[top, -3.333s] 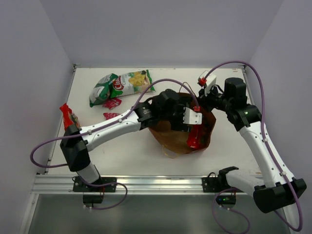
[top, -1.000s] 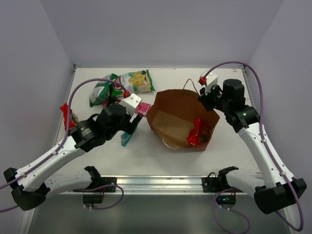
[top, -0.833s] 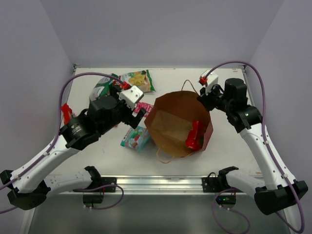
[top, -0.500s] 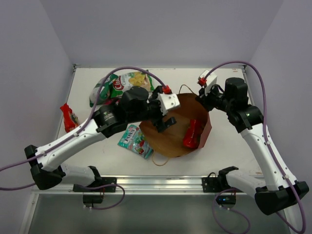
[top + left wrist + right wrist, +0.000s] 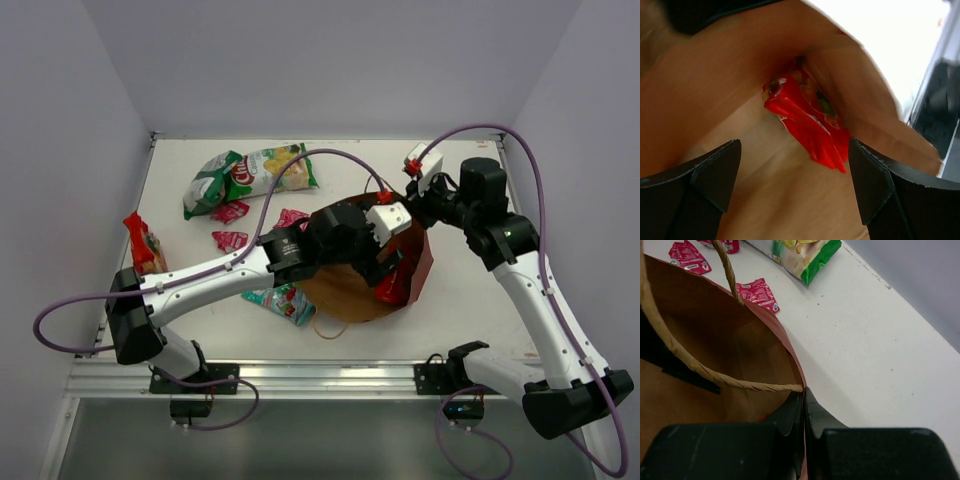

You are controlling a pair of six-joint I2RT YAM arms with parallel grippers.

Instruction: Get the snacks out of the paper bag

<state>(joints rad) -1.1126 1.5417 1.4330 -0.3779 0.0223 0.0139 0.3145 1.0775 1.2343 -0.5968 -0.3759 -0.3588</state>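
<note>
The paper bag [image 5: 345,290] lies tilted in mid-table, its mouth facing up. My right gripper [image 5: 803,396] is shut on the bag's rim [image 5: 786,347] beside a twisted handle [image 5: 700,370]. My left gripper [image 5: 385,262] is open inside the bag, just short of a red packet [image 5: 807,125] that lies against the tan inner wall [image 5: 730,95]. The packet sits ahead of the fingertips [image 5: 707,180], not between them. Outside the bag lie the green-white chip bag [image 5: 250,175], a teal packet [image 5: 283,300] and three red-pink sachets [image 5: 230,212], [image 5: 230,239], [image 5: 292,217].
Another red packet [image 5: 140,245] lies at the table's left edge. Walls close the table on the left, back and right. The left arm's purple cable [image 5: 320,155] arcs over the chip bag's end.
The left gripper let the teal packet drop left of the bag, then swung right and down into the bag's mouth, open. The bag shifted a little. The right gripper kept its hold.
</note>
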